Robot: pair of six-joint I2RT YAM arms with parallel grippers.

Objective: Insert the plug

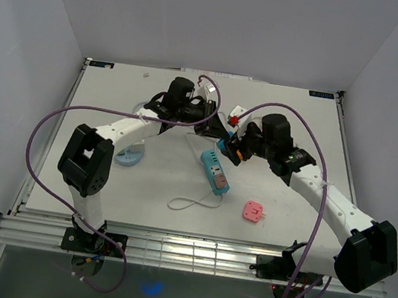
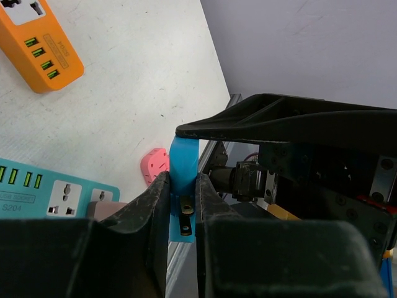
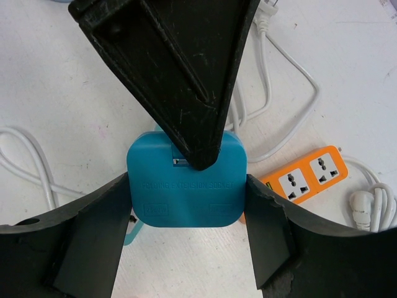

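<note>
A blue square plug (image 3: 185, 180) with two metal prongs (image 2: 185, 214) hangs above the table between both grippers. My left gripper (image 2: 183, 198) is shut on its flat faces, and one of its fingers (image 3: 186, 74) lies across the plug's back. My right gripper (image 3: 186, 205) is shut on the plug's two side edges, its pads touching both. In the top view the two grippers meet at mid-table, left gripper (image 1: 216, 125) and right gripper (image 1: 231, 142), partly hiding the plug. The teal power strip (image 1: 215, 170) lies just below them.
An orange power strip (image 3: 304, 177) lies beside the teal one (image 2: 56, 192). A pink plug (image 1: 252, 211) rests near the front right. White cable (image 3: 279, 68) loops across the table, and a light blue round object (image 1: 130, 155) sits under the left arm.
</note>
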